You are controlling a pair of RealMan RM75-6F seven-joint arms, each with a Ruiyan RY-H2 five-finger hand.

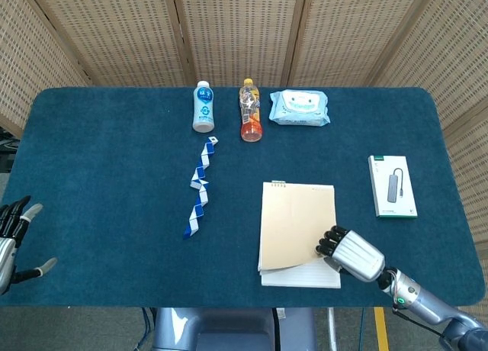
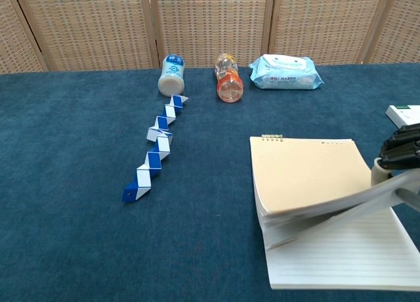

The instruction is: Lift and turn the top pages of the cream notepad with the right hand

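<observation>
- The cream notepad [image 1: 297, 223] lay on the near right part of the blue table [image 1: 107, 168], its wire binding on the far edge and well short of the bottles
- The right hand [image 1: 349, 251] had its fingers [image 1: 329, 240] clamped on the near right corner of a sheaf of top pages; in the chest view the sheaf [image 2: 328, 207] bowed up off a ruled sheet [image 2: 341, 256] below
- The step in hand looked like the lift itself: pages raised at one corner, nothing turned over yet
- The next move would likely call for carrying that corner up and away toward the binding, in an arc, so the sheaf folds over without dragging the whole pad
- The left hand [image 1: 14, 236] hung at the near left edge of the table with fingers apart, holding nothing
</observation>
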